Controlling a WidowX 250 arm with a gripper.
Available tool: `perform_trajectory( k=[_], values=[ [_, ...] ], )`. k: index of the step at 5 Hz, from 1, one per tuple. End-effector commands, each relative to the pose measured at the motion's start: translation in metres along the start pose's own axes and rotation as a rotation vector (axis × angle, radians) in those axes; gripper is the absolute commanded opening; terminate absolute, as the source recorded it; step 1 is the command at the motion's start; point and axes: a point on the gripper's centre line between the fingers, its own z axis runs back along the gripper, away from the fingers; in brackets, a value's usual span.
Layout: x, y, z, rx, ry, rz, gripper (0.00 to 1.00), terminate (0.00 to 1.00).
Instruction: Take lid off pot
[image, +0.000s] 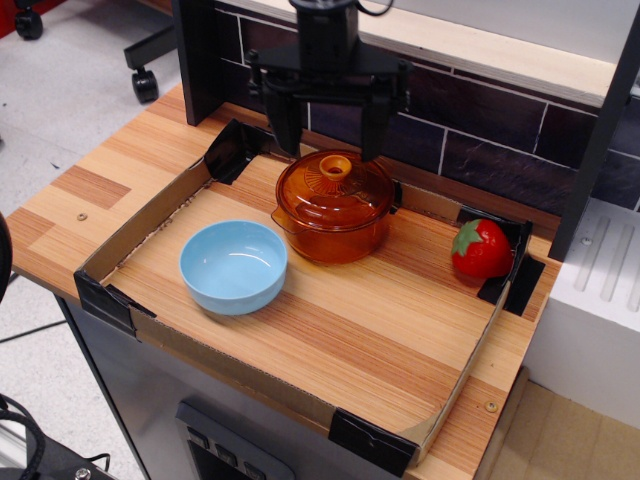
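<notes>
Overhead view: the gripper (331, 150) hung with jaws spread apart above the lid (334, 188), seated on the pot (335, 232) at the tray's far side. Centring over the knob (335, 166) before descending looked advisable.

single high front view, angled down, mid-range
</notes>
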Motion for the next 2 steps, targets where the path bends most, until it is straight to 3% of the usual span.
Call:
perform_trajectory(
  k=[1,2],
  values=[
    [0.0073,-0.0065,-0.0047,0.023,-0.021,0.011,1.00,0.00],
    [0.0089,-0.0052,-0.0064,0.022,-0.020,0.021,1.00,0.00]
  ],
)
